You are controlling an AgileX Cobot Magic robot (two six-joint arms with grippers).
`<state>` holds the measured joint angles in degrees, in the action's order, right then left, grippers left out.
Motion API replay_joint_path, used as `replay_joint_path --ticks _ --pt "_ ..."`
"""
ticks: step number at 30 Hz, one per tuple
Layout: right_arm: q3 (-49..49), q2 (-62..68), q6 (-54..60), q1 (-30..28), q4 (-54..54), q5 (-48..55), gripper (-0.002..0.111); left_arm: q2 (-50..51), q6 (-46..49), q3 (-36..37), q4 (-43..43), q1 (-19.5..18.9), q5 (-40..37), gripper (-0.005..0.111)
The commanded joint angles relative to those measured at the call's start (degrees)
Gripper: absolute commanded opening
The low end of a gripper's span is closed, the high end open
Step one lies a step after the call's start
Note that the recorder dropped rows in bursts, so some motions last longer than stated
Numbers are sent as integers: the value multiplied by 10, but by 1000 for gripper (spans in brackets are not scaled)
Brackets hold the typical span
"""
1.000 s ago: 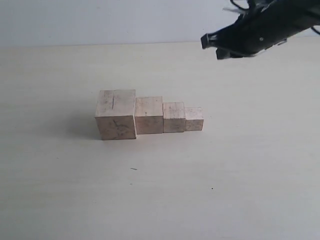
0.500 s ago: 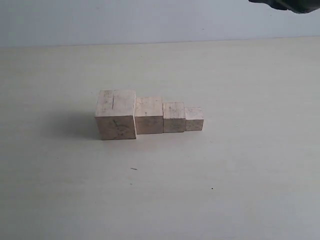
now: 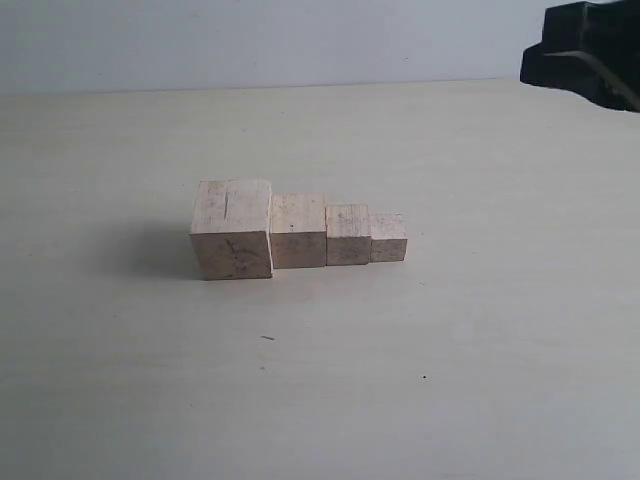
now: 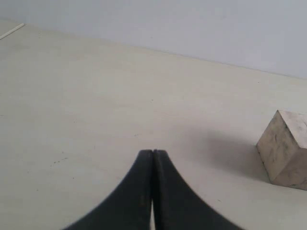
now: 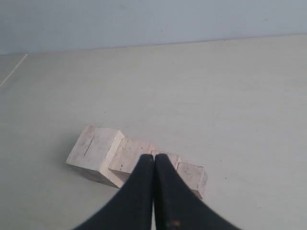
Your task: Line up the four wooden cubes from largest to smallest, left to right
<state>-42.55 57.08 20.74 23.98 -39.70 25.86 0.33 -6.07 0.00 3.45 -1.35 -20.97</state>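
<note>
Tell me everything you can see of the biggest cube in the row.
The largest cube is pale, unpainted wood, with a short dark crack on its top face and dark scuffs on the front. It sits flat on the table, at the left end of the row in the exterior view. Its right side sits against the second cube; nothing else touches it.

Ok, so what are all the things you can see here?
cubes: four, pale wood, side by side in one row mid-table, with the biggest cube at the left end and the smallest cube at the right end
table: one, cream, under the cubes
wall: one, pale grey-blue, behind the table
left gripper: one, black, shut, empty, apart from the cubes
right gripper: one, black, shut, empty, raised clear of the row
</note>
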Motion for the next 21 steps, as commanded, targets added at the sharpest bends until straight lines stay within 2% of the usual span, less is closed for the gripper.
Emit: replay_joint_path --ticks 1,21 --pt "23 -44 3 0 -4 -7 0 -3 -1 0 2 3 4 0" --pt "23 -105 3 0 -3 8 0 -3 -1 0 2 3 4 0"
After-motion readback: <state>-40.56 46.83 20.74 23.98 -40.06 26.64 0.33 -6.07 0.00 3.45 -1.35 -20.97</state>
